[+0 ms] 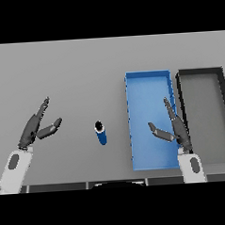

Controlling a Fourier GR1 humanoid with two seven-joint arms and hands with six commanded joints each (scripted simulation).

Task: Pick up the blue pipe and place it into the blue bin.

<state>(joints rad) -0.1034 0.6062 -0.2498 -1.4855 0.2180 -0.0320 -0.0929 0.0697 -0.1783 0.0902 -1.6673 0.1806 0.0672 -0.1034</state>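
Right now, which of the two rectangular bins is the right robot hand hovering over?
The blue rectangular bin, nearer the small blue pipe. The right robot hand shows over its right side; the dark grey rectangular bin sits further right.

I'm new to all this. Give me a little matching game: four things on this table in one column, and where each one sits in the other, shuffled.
Things:
1. blue pipe
2. blue bin
3. dark bin
4. left hand

Places:
A. farthest right on the table
B. over the table's left side, fingers straight
C. on the bare table between the two hands
D. right of the pipe, under the right hand

Pairs: 1-C, 2-D, 3-A, 4-B
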